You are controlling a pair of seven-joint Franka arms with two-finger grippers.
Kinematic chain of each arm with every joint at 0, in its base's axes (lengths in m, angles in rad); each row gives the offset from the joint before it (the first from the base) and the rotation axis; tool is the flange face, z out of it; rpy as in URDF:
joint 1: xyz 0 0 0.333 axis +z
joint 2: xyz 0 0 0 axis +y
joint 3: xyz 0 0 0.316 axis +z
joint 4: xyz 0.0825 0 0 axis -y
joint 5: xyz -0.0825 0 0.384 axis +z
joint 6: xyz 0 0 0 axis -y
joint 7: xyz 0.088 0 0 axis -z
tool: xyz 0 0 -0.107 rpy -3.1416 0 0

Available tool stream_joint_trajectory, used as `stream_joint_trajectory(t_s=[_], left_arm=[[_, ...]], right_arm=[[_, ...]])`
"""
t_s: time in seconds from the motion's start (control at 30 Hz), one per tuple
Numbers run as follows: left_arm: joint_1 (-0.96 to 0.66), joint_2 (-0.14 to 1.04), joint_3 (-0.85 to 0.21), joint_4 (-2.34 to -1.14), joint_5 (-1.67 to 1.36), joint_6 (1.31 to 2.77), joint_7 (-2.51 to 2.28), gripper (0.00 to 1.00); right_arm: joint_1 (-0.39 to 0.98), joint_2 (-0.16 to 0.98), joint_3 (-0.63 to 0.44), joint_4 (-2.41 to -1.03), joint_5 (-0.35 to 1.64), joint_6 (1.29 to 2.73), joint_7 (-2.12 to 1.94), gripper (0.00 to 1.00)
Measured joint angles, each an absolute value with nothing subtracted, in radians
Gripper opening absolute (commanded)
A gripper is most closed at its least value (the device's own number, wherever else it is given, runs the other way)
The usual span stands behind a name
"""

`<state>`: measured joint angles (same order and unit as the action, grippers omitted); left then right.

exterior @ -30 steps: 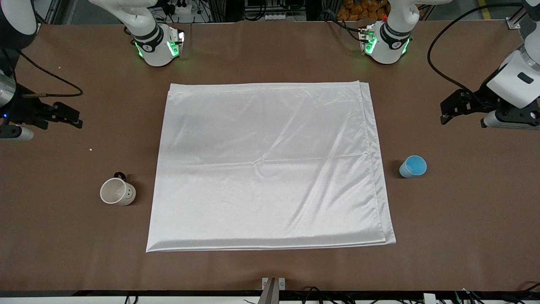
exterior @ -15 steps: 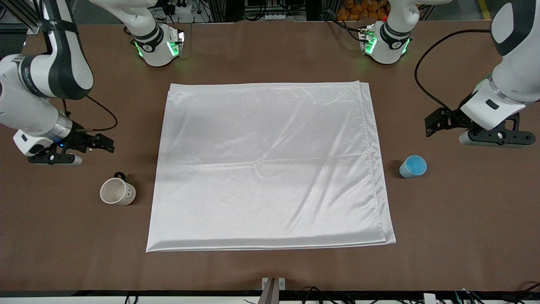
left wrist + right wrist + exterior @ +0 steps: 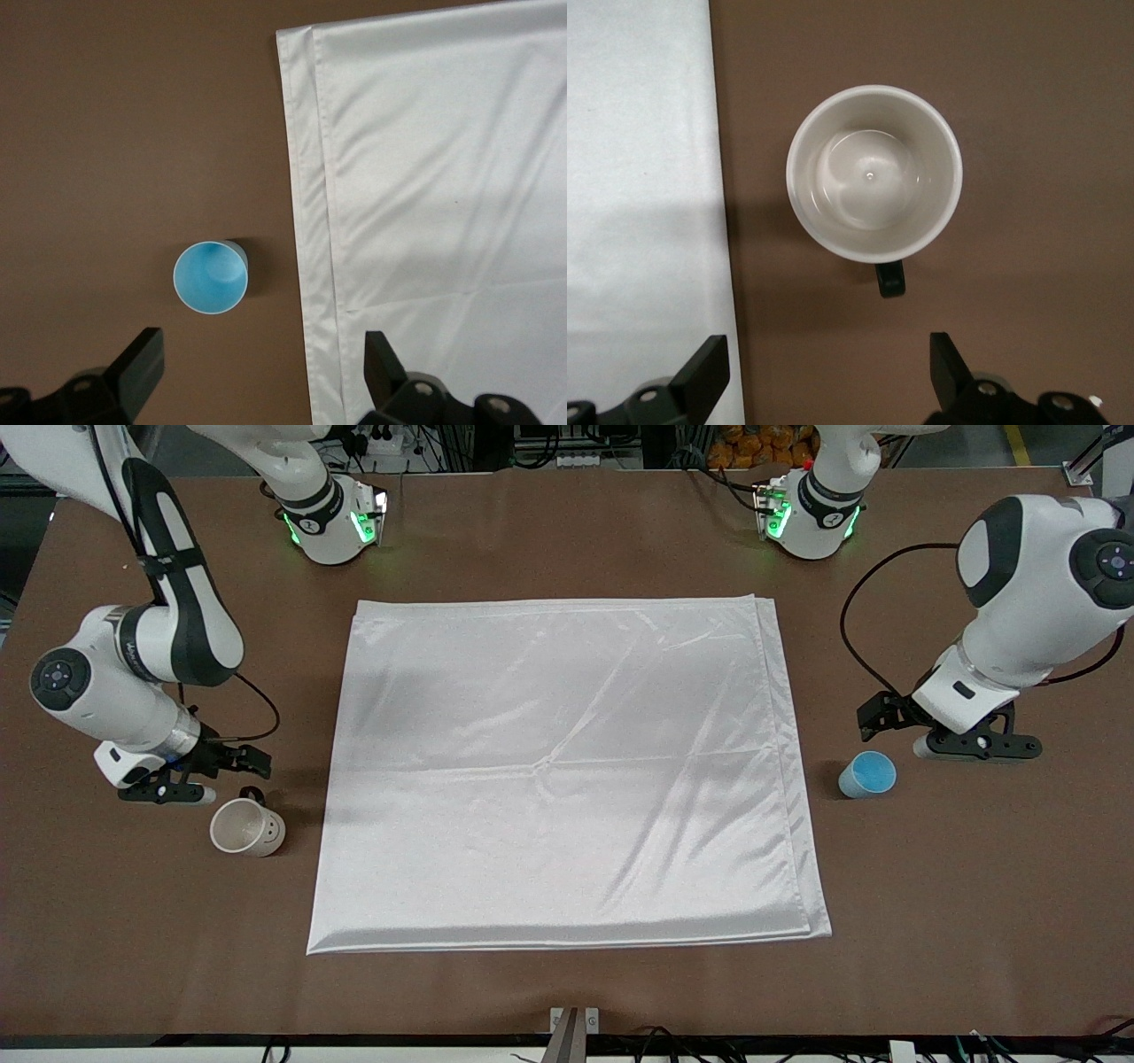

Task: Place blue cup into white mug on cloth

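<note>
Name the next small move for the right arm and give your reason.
Probably lower the right claw onto the white mug: it hangs open near the mug, which stands upright on bare table beside the cloth, not yet on it.

High front camera facing robots; both wrist cameras straight down, cloth (image 3: 567, 771) shared.

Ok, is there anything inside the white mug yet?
No. The white mug stands empty on the table beside the cloth, its beige bottom bare. The blue cup stands apart, toward the left arm's end. Nothing hides the mug's inside.
</note>
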<state>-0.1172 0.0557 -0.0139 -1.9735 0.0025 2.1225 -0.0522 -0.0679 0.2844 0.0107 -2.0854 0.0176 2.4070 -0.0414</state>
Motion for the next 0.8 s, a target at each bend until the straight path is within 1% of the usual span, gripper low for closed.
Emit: stream_joint_trajectory(t_s=[0.2,0.43,0.5,0.57,0.67,0.8], left_arm=[[-0.117,0.073,0.008,-2.055,0.002,2.229,-0.052,1.0],[-0.117,0.125,0.012,-2.075,0.002,2.286,-0.052,1.0],[-0.117,0.145,0.012,-2.076,0.002,2.305,-0.052,1.0],[-0.117,0.164,0.012,-2.076,0.002,2.323,-0.052,1.0],[-0.117,0.194,0.012,-2.077,0.002,2.344,-0.052,1.0],[-0.117,0.225,0.012,-2.078,0.002,2.361,-0.052,1.0]], right_arm=[[-0.069,0.351,0.01,-2.085,0.018,2.501,-0.041,0.98],[-0.069,0.399,0.01,-2.082,0.018,2.564,-0.042,0.85],[-0.069,0.408,0.01,-2.079,0.018,2.576,-0.042,0.79],[-0.07,0.415,0.009,-2.076,0.018,2.584,-0.042,0.67],[-0.071,0.422,0.008,-2.07,0.018,2.587,-0.044,0.42],[-0.073,0.429,0.007,-2.06,0.018,2.588,-0.064,0.13]])
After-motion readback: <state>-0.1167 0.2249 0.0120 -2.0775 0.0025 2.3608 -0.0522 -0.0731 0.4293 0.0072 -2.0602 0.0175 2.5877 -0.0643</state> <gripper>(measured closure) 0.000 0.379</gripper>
